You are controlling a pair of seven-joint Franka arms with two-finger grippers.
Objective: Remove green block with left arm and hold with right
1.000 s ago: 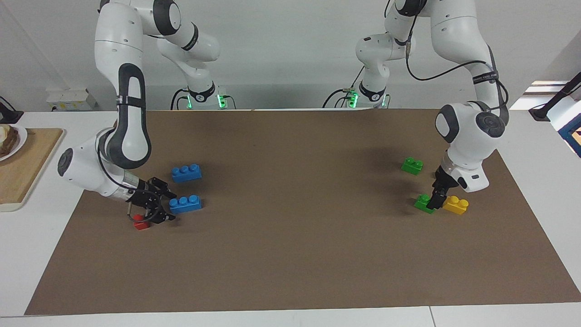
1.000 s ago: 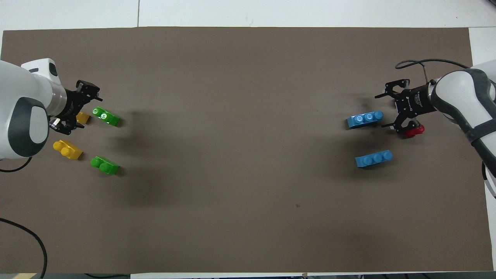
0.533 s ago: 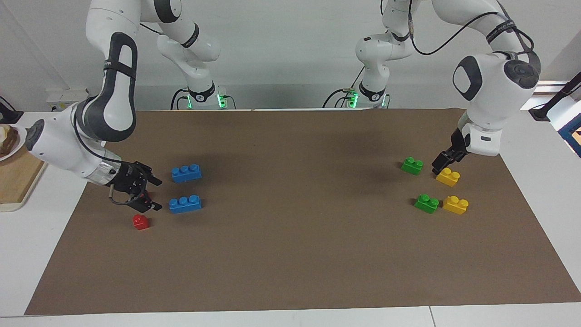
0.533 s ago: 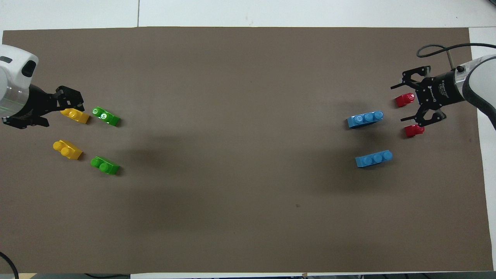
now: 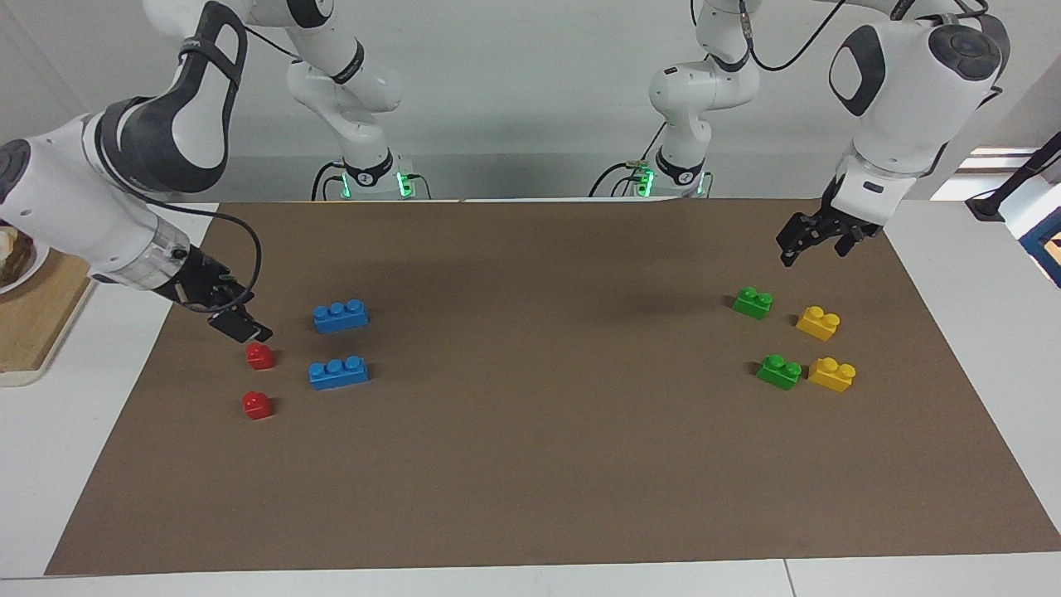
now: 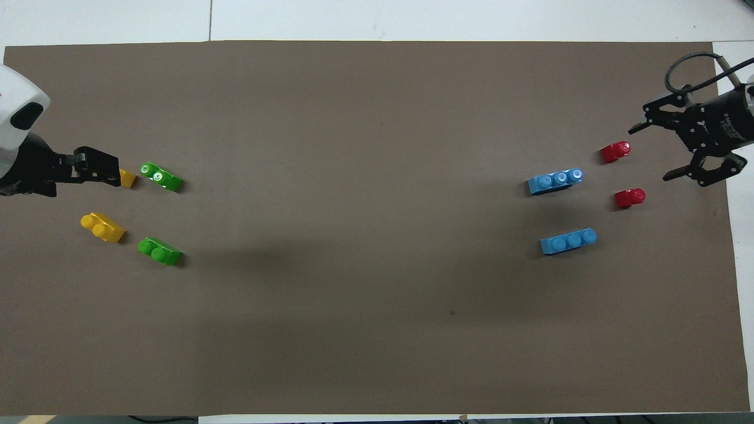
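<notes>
both arms have pulled up and back over the last second. the left end effector (image 5: 808,236), which sat low between a green and a yellow brick a second ago, now hangs over bare mat at the left arm's end of the table, empty, fingers released. the right end effector (image 5: 236,319), earlier down at the red pieces, has lifted toward the mat's edge at the right arm's end; jaws spread, nothing in them.

what the lift-off uncovers: four small bricks lying singly at the left arm's end. green block (image 5: 753,302) sits beside a yellow brick (image 5: 818,322); the second green block (image 5: 778,371) is farther from the robots, just beside the other yellow brick (image 5: 832,374). at the right arm's end: two red pieces (image 5: 259,356) (image 5: 257,405) and two blue bricks (image 5: 341,316) (image 5: 338,373), all apart.

reading: no green block is stacked on anything now, and neither arm holds one. judged from the layout, the separation looks done and the arms are retreating.

room: middle of the brown mat (image 5: 530,464) is wide open. the right end effector is over the mat's end edge, with the white table (image 5: 58,448) and a wooden board (image 5: 33,319) just outside. the left end effector is near the mat's opposite end edge.
</notes>
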